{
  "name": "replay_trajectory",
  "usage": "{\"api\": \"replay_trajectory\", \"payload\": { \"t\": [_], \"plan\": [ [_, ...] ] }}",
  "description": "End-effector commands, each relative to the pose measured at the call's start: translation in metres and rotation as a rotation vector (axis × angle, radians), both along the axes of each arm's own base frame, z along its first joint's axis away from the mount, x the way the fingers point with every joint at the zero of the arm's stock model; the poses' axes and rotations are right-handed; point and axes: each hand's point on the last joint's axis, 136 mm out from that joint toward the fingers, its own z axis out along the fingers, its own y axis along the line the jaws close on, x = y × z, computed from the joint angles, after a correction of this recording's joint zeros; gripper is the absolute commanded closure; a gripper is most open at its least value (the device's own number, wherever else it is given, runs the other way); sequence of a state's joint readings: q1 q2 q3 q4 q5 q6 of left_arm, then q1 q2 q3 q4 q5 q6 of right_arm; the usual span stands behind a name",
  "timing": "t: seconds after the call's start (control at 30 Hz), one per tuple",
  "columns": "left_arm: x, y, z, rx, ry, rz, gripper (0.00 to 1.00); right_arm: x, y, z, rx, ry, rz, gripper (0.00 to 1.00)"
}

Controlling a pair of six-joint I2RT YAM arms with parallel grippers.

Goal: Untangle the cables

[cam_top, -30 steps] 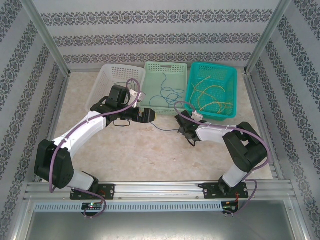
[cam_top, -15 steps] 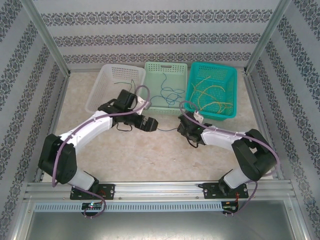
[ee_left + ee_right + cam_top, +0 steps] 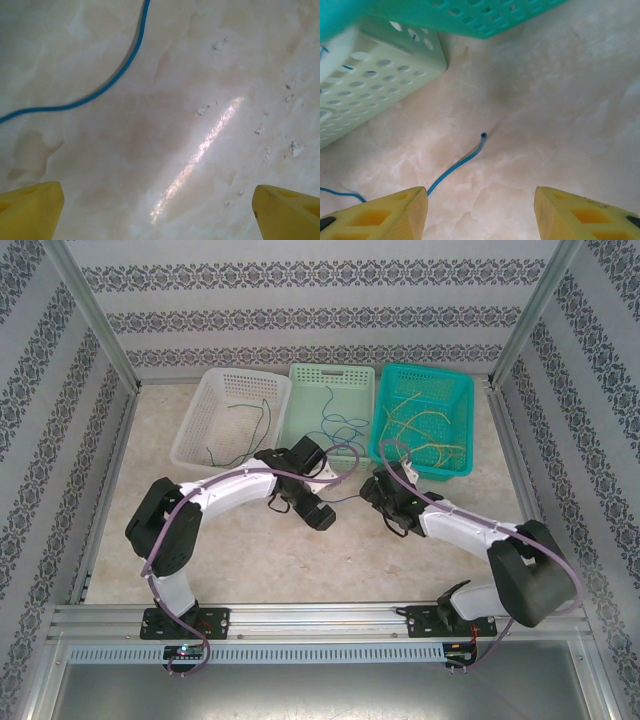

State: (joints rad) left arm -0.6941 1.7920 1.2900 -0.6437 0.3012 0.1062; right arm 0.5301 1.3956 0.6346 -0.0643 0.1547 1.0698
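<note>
One loose blue cable lies on the table between my two grippers. In the left wrist view this blue cable curves across the upper left, well ahead of my left gripper, which is open and empty. My left gripper hangs low over the table's middle. My right gripper is open too, and the blue cable's free end lies just ahead of it, running back past the left finger. My right gripper sits in front of the baskets.
Three baskets stand at the back: a white basket with green cables, a light green basket with blue cables, and a teal basket with yellow cables. The light green basket's corner and the teal basket are close ahead of the right gripper.
My left arm has lowered its gripper and brought it slightly nearer. My right gripper has risen slightly.
</note>
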Motion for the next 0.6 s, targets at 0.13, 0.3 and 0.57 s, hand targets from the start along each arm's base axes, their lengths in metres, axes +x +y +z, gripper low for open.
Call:
{"api": "replay_trajectory", "payload": {
  "t": [0.13,0.3,0.57],
  "plan": [
    [-0.003,0.001,-0.003,0.025,-0.007,-0.027,0.03,0.031,0.016,-0.018,0.019,-0.014,-0.041,0.43],
    [-0.008,0.004,-0.01,0.035,0.01,-0.025,0.04,0.042,0.016,-0.022,-0.042,-0.038,-0.056,0.46],
    [-0.009,0.001,-0.015,0.028,0.032,-0.031,0.04,0.047,0.011,-0.034,-0.088,-0.032,-0.09,0.55]
  ]
}}
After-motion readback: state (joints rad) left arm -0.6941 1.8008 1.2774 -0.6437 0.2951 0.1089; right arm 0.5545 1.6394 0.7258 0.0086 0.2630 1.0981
